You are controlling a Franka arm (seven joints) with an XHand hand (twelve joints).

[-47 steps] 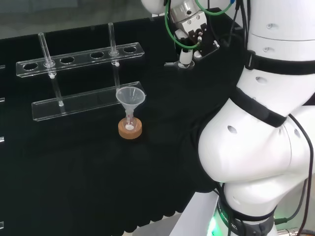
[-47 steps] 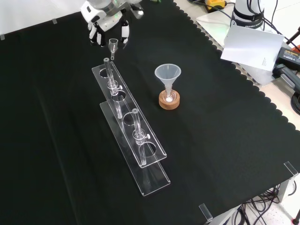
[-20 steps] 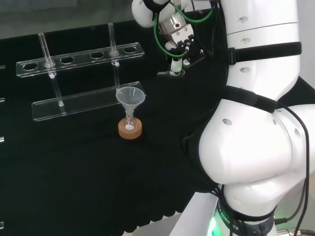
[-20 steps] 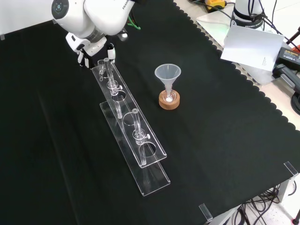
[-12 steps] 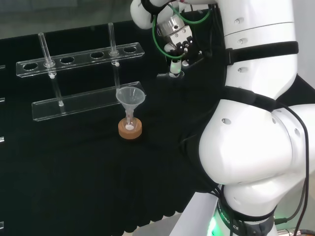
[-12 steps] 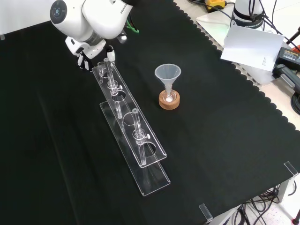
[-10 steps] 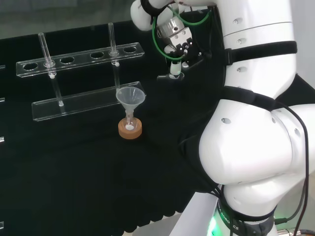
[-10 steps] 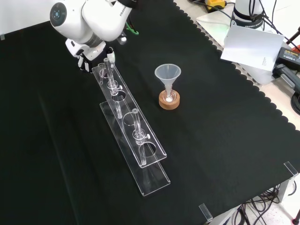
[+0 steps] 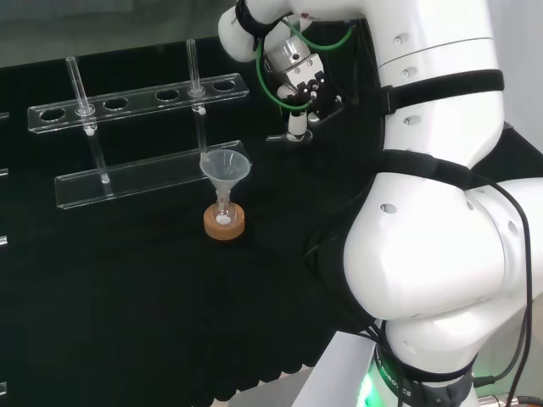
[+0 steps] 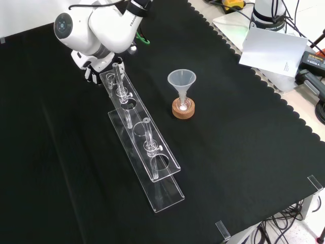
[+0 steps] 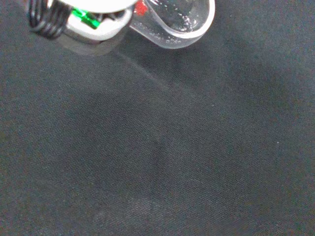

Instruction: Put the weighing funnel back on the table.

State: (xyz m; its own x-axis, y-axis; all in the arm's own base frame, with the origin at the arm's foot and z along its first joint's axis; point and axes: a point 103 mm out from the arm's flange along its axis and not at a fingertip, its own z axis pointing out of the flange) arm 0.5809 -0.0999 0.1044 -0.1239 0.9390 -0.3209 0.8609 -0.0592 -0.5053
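At the right end of the clear test tube rack (image 9: 136,97) in the head view, the hand (image 9: 299,85) hangs low over the black-clothed tabletop (image 10: 244,142). Its fingers (image 9: 296,125) point downward and are curled in, pinching the weighing funnel (image 9: 285,136) at their tips. The small clear piece lies roughly level just above the cloth. Whether it touches the cloth cannot be told.

Wrist view: the weighing funnel (image 11: 184,22) sits close against the hand (image 11: 83,19), with bare cloth beneath it.

Front view: the hand (image 10: 93,71) is just behind the far end of the rack (image 10: 147,147), under the arm's white link.

The rack carries two upright test tubes (image 9: 75,80) (image 9: 193,64). The funnel (image 9: 225,167) stands mouth up in a small flask on a cork ring (image 9: 225,224), well apart from the hand.
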